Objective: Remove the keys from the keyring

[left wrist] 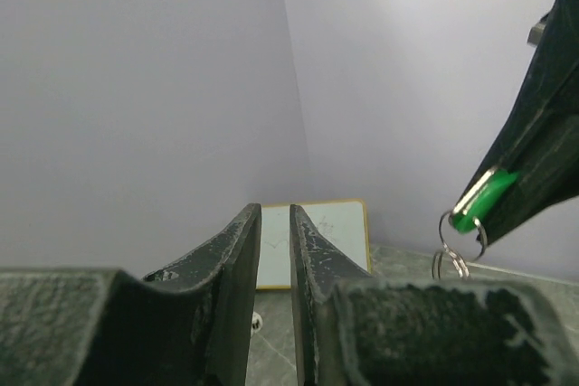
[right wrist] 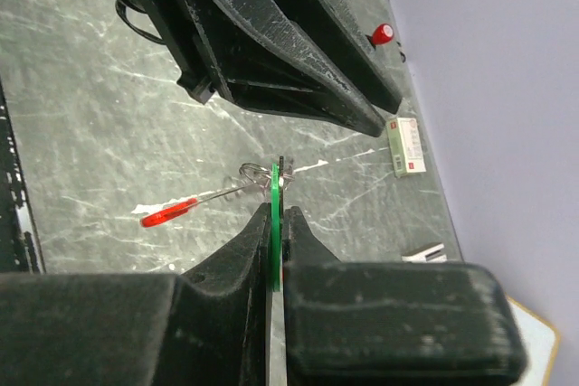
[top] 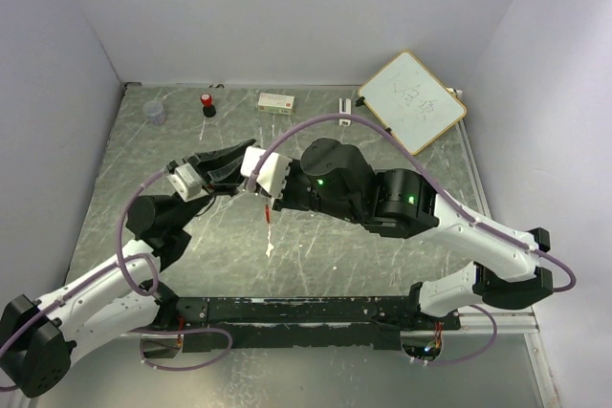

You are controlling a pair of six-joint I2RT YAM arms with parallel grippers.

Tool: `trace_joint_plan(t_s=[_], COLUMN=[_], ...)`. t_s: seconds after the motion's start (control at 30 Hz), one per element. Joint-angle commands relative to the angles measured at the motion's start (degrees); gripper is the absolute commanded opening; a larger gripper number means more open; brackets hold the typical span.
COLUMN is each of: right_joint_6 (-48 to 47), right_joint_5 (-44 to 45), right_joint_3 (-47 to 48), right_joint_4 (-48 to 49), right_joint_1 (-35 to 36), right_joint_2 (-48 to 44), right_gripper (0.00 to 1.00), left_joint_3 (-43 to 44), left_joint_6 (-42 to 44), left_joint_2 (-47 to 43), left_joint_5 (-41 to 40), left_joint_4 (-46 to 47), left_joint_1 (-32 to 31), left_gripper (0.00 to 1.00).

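While the right gripper (right wrist: 276, 214) pinches the green key (right wrist: 274, 241) edge-on above the marbled table (right wrist: 99, 142), the keyring (right wrist: 256, 172) and red key (right wrist: 169, 213) dangle from it, and the left gripper (left wrist: 275, 223) hovers just beside, its fingers narrowly parted and empty

A robotics lab test cell: bare white walls (top: 287, 16) box in a scratched, marbled table (top: 335, 257).

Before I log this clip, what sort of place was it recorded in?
Probably an enclosed lab robot cell: plain white walls box in a marble-patterned tabletop, two arms are bolted to a black rail at its near edge, and small props like a whiteboard sit about.
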Motion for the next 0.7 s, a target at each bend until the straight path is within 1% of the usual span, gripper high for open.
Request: trace_joint_plan(t_s=[0.0, 0.13, 0.23, 0.37, 0.53, 0.67], right_joint_6=[-4.03, -3.77, -3.26, -2.92, -2.86, -2.72], right_joint_5=[2.28, -2.89, -5.13, -4.76, -4.49, -5.21], right_joint_3=[1.31, 1.52, 2.6, 1.85, 1.68, 1.5], right_joint_4=[0.33, 1.63, 1.47, 1.45, 1.44, 1.64], right_joint_1=[-0.66, -4.37, -6.78, -7.44, -7.46, -7.42], right_joint_2=[-1.83, -4.27, -4.28, -3.92, -3.29, -3.38], right_gripper=[0.0, 0.0, 0.0, 0.0, 0.0, 0.0], left_joint_3=[2.78, 4.36, 5.15, 5.1, 6.06, 5.26], left_joint_6=[1.43, 0.62, -1.56, -5.72, -9.46, -13.45], left_joint_2=[-0.24, 1.52, 3.34, 5.22, 7.32, 9.32], left_joint_5=[3.57, 10.42, 15.04, 19.38, 24.43, 25.98], left_joint_4=[-5.5, -5.49, -2.65, 3.81, 8.59, 15.94], left_joint_1=[1.25, 2.72, 4.02, 5.66, 6.54, 7.4], left_gripper=[0.3, 0.3, 0.3, 0.3, 0.31, 0.32])
